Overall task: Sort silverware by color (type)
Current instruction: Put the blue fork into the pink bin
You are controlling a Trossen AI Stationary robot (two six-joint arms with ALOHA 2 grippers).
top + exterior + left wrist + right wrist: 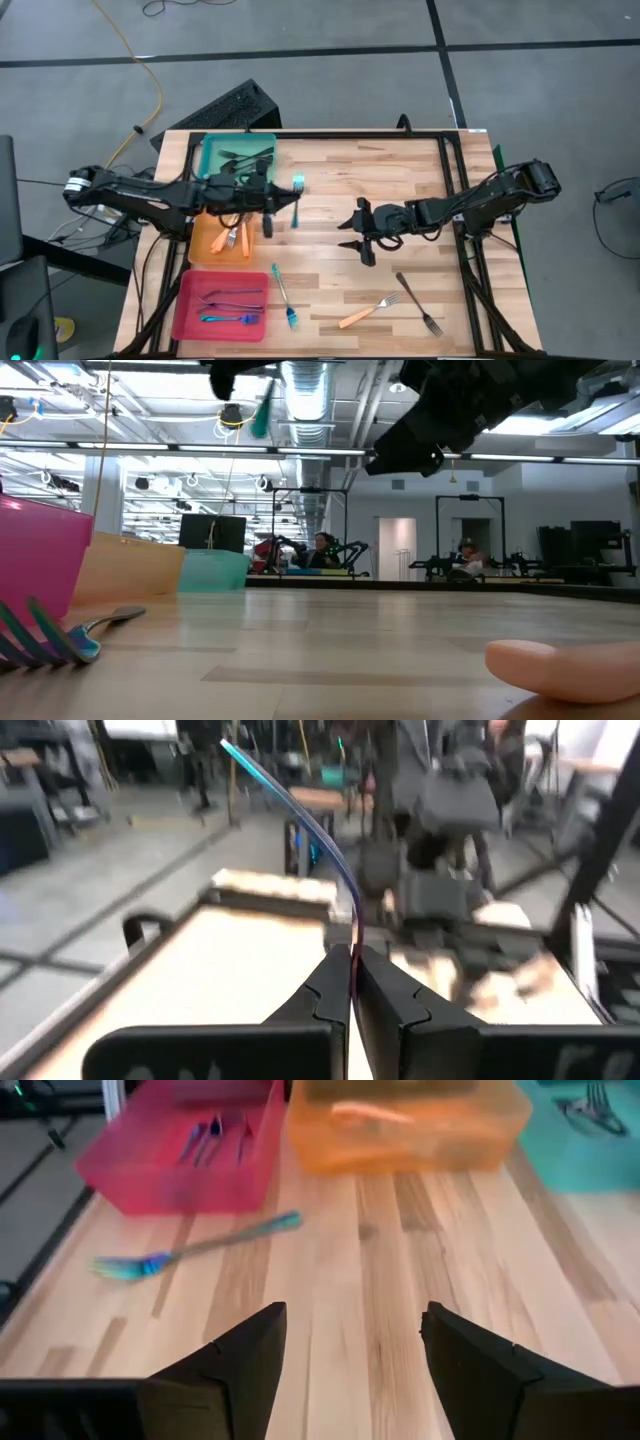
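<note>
While the left gripper (pixel 268 205) pinches a teal-handled fork (pixel 297 192) aloft beside the teal tray (pixel 208 153), delivery is in hand — next, I judge, lowering it into the pink tray (pixel 184 311) — the right gripper (pixel 361 239) hovering wide, empty, mid-table.

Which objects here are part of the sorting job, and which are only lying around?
Job:
- teal fork in the shut left gripper
- loose forks: teal, orange, dark
- trays: teal, orange, pink
- open right gripper

Around:
- black box
- yellow cable

Robotics lab: exposed ceiling ducts (pixel 300 385), other arm rigs (pixel 470 565).
</note>
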